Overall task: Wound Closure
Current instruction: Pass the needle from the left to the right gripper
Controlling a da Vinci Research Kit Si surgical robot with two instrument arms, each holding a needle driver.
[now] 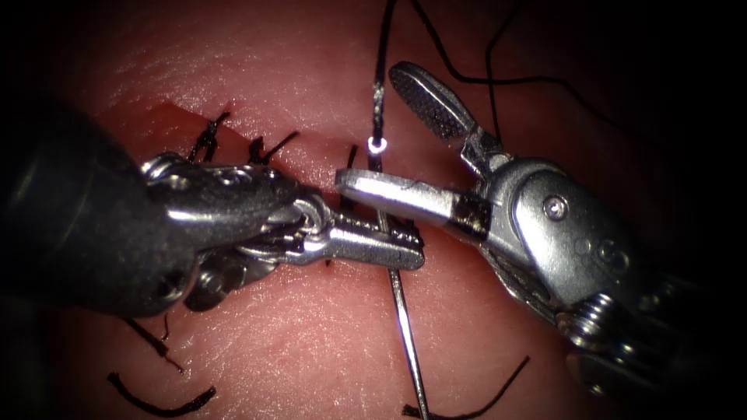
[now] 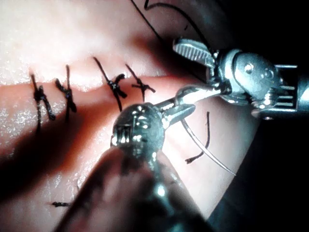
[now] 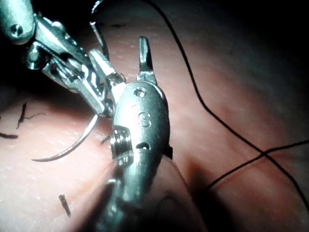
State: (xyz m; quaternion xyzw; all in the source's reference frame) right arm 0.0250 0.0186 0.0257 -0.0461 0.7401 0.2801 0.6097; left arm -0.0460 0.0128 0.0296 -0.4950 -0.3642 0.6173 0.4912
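While the needle [image 1: 405, 311] hangs clear of the tissue [image 1: 311, 350], not lodged in it, the left end effector [image 1: 381, 243] has its jaws closed on it near the swaged end, the sharp tip pointing toward the lower edge of the endoscope view. My guess is it is held that high on the curve so the rest of the body stays free for the other tool. The right end effector [image 1: 381, 132] sits just beside it with its jaws spread wide, one jaw over the needle and the other raised, holding nothing. The thread [image 1: 379, 78] runs up from the needle's end and loops off behind the right tool. Along the cut [image 2: 87, 82] sit several knotted stitches [image 2: 113, 87], mostly to the left of the tools, and cut ends of thread [image 1: 159, 404] lie loose on the tissue. No container is anywhere to be seen.
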